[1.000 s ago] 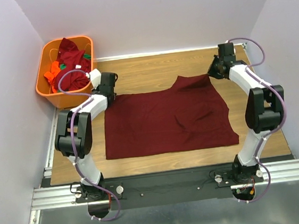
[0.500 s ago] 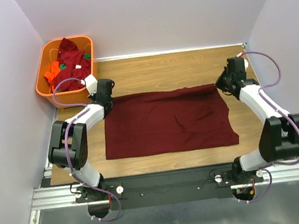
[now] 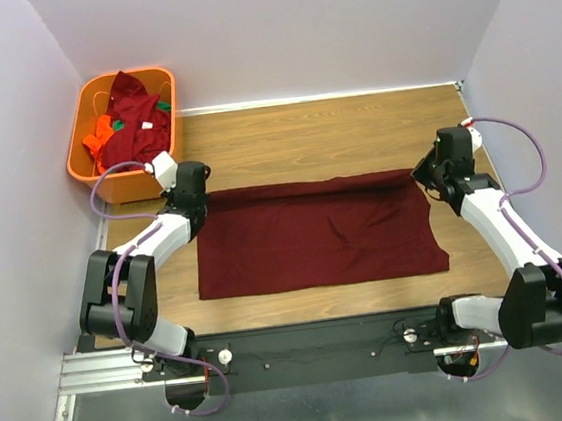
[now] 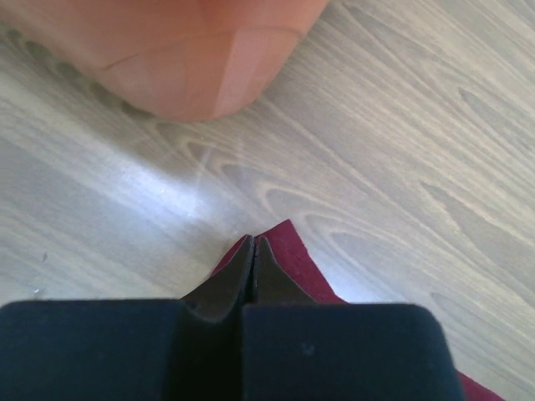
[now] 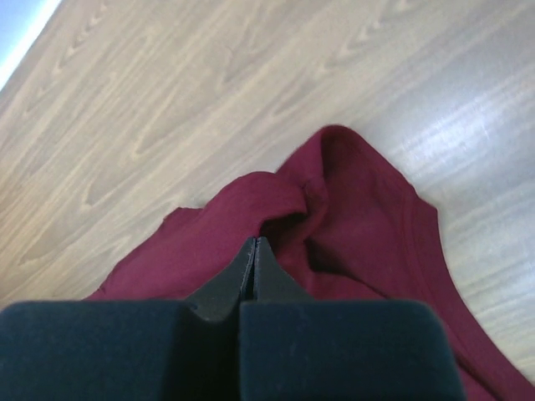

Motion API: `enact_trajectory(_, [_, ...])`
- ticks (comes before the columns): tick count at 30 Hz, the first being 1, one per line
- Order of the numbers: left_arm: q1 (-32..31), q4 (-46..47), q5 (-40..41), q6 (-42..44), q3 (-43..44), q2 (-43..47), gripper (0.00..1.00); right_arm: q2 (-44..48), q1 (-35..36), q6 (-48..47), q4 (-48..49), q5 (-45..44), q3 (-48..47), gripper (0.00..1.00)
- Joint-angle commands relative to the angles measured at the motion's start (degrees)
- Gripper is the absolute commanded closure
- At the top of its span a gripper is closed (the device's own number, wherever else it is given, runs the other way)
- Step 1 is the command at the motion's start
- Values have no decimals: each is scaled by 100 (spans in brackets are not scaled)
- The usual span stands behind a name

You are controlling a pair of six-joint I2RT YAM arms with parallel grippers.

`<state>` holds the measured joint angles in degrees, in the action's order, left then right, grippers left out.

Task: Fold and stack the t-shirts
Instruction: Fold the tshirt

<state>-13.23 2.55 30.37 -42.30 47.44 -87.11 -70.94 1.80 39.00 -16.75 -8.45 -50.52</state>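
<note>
Overhead view of a wooden table (image 3: 313, 132) with one maroon shirt (image 3: 319, 237) spread flat across its middle, its long side running left to right. The left gripper (image 3: 196, 194) sits at the shirt's far left corner and the right gripper (image 3: 426, 173) at its far right corner. Both wrist views show the fingers pressed together with maroon cloth between them, so each gripper is clamped on a corner of the shirt. Over the last second both arms have drawn back towards their bases, carrying the far edge with them. A second ago the far right part of the shirt rose in a peak towards the back of the table; now the far edge is a nearly straight line, closer to the near edge than before, and the visible cloth is a shallower rectangle. The near edge has not moved. This looks like the first fold under way, the far half being brought over the near half; it is only begun, since the carried edge is well short of the near hem. An orange basket (image 3: 113, 188) at the far left corner holds more shirts (image 3: 136, 125), mostly maroon with some orange and green, heaped and unfolded. No folded stack is visible on the table, so most of the task appears to remain.
</note>
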Motion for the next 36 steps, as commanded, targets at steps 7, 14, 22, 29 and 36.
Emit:
enact_trajectory(7, [23, 237, 180, -76, -437, 502, 100, 782, -5, 310, -170, -333, 622, 99])
enact_trajectory(14, [31, 255, 145, -199, -710, 713, 100, 1222, -5, 406, -372, -421, 912, 99])
enact_trajectory(22, [31, 264, 31, -357, -1061, 958, 100, 1600, -5, 468, -618, -447, 1228, 99])
enact_trajectory(29, [31, 334, -233, -568, -1465, 1179, 100, 1908, -13, 758, -698, -315, 1492, 99])
enact_trajectory(36, [31, 369, -444, -762, -1756, 1372, 100, 1882, -5, 793, -750, -307, 1589, 99])
